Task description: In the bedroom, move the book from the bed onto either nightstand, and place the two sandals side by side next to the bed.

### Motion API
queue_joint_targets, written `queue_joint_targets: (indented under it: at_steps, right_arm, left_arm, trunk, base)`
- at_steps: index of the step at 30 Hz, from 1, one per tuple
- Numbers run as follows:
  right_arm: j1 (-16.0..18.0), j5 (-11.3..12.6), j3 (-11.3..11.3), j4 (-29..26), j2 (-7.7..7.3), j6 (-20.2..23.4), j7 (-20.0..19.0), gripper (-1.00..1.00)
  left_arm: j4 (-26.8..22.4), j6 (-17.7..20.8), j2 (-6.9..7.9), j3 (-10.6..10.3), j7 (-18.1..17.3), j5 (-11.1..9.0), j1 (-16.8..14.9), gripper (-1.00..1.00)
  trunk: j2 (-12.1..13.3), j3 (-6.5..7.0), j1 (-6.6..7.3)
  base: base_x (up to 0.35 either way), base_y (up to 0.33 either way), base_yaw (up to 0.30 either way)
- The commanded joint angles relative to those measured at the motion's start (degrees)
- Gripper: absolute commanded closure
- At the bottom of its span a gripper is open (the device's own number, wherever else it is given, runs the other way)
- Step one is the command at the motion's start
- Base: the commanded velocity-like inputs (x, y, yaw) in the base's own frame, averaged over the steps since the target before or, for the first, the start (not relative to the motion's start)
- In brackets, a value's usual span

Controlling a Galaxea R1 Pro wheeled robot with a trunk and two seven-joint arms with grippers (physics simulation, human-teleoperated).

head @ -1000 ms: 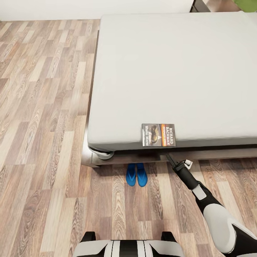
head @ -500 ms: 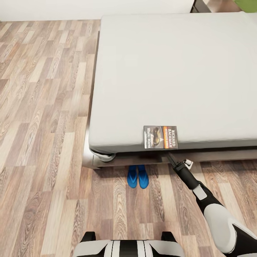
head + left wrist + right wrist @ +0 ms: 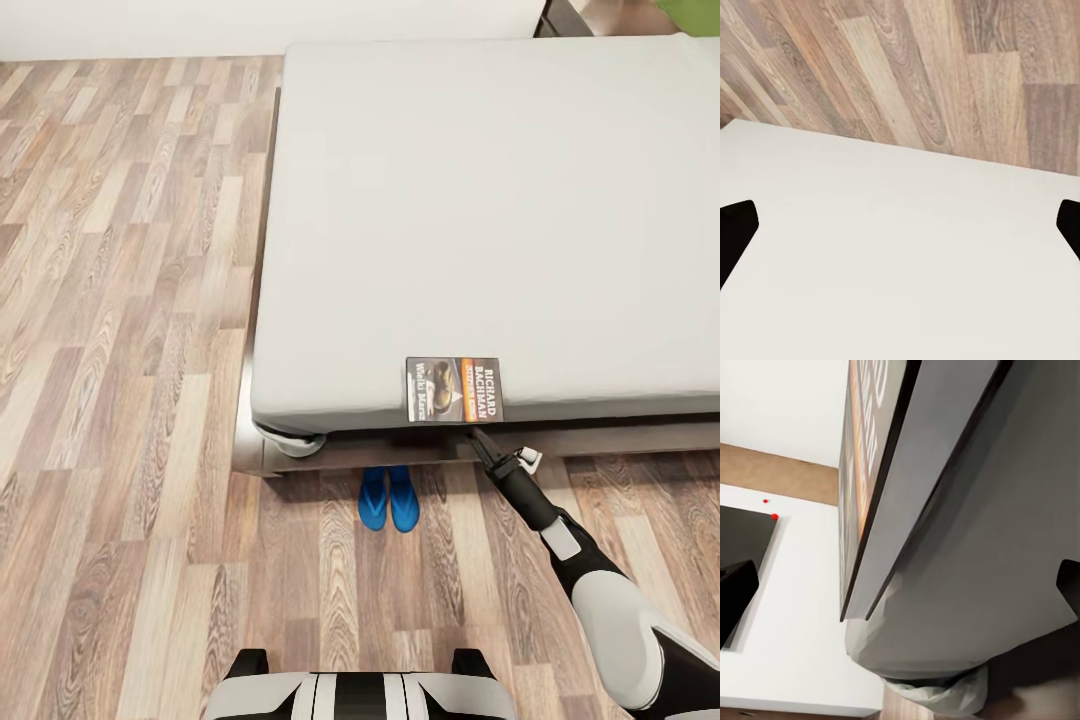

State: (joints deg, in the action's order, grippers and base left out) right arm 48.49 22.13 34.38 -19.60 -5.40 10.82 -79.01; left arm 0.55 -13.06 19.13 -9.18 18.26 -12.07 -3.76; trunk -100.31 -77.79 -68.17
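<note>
The book [image 3: 454, 389] lies flat on the bed [image 3: 480, 200], right at the near edge of the grey mattress, cover up, with its orange band and white lettering showing. The right arm [image 3: 600, 600] reaches forward from the lower right, and the right gripper [image 3: 480, 440] sits just under the mattress edge, right below the book's near right corner. I can't see it touching the book. In the right wrist view the book's edge [image 3: 870, 510] runs close past the camera along the mattress side, and the two dark fingertips [image 3: 735, 592] stand far apart at either border with the book's edge between them, so that claw is wide.

Down on the plank floor [image 3: 120, 350], the two blue sandals [image 3: 388, 498] lie side by side, touching, heels tucked toward the dark wood bed frame [image 3: 600, 437], just left of the gripper.

The left wrist view shows a pale flat surface [image 3: 900, 270] with floorboards past it, and its dark fingertips [image 3: 735, 225] sit wide apart too, holding nothing.
</note>
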Motion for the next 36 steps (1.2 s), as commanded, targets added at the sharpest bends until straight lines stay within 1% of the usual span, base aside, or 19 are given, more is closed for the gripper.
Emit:
queue_joint_targets:
  at_steps: [1,36]
  right_arm:
    - [0.03,0.11,0.11,0.04,0.00,0.60,-0.21,-1.00]
    - [0.03,0.11,0.69,-0.03,-0.30,1.91,-0.25,-1.00]
  left_arm:
    - [0.06,-0.21,-0.01,-0.49,0.08,-0.53,-0.02,-1.00]
    - [0.06,-0.21,-0.01,-0.49,0.07,-0.50,-0.02,-1.00]
  trunk:
    - [-0.01,-0.02,0.00]
    - [-0.01,-0.02,0.00]
  base:
    - [0.007,0.005,0.000]
    - [0.027,0.013,0.000]
